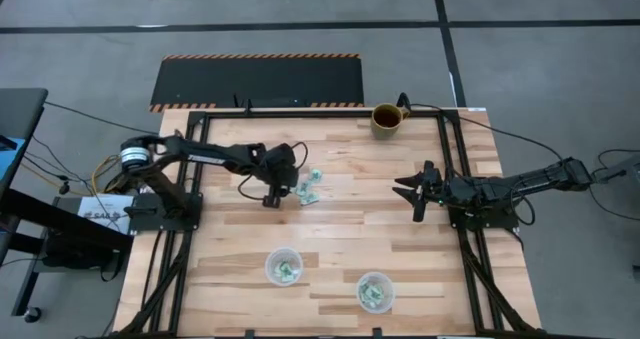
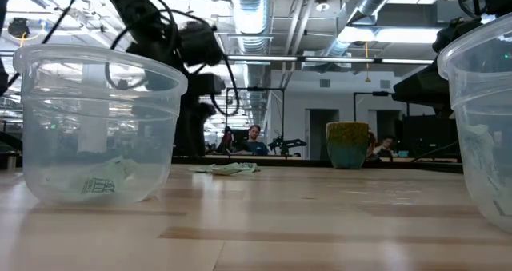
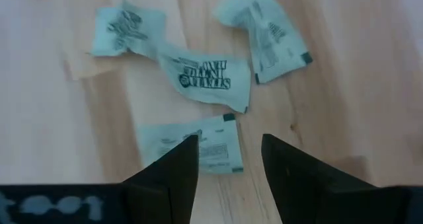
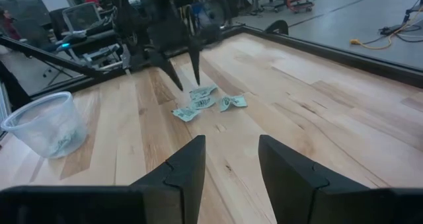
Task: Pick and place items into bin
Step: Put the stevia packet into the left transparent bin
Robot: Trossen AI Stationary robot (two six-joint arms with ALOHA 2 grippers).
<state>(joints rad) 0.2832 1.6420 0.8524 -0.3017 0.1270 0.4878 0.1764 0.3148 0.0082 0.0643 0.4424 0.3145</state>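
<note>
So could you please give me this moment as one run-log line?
left gripper: open over packets | right gripper: open, idle mid-table | both cups hold packets

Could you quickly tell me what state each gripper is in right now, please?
Left gripper: open, empty, over the mint-green packets.
Right gripper: open, empty, waiting at the table's right side.

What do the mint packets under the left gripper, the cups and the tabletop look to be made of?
Packets: thin printed paper or film, matte, crinkled and creased; which one is unclear. Cups: clear glossy plastic, since the contents show through the wall. Tabletop: pale wood planks with visible grain and seams, smooth and likely sealed.
</note>
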